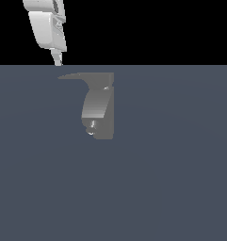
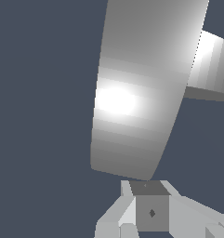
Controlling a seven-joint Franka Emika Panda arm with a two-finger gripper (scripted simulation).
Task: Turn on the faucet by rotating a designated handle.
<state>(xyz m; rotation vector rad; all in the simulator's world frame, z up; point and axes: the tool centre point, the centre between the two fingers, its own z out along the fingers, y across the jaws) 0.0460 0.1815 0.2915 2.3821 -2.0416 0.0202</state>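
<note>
Looking at the exterior view first, my gripper (image 1: 58,61) was hanging just above the pointed tip of the handle (image 1: 75,76), which stuck out toward the exterior view's left from the top of the faucet (image 1: 101,106). The faucet itself stood about mid-scene, blocky body on the exterior view's right side, lighter curved spout in front of it. Only a thin sliver of finger poked out below my white hand, so from here I honestly couldn't tell whether my fingers were wide or narrow, and nothing seemed to be held. I couldn't say if the fingertip was touching the lever or just short of it either.

What worried me: I was right at the very end of the lever, where it tapers to nothing. My guess was that a push from there could slide off the tip instead of turning it, or I'd come down on top and just press rather than rotate.

Switching to the wrist view, a big shaded curved surface filled about a third of the frame, very close in, probably part of the faucet (image 2: 141,93), though I couldn't tell which part. My gripper (image 2: 148,204) sat just beside its edge, finger spacing still not clear.
</note>
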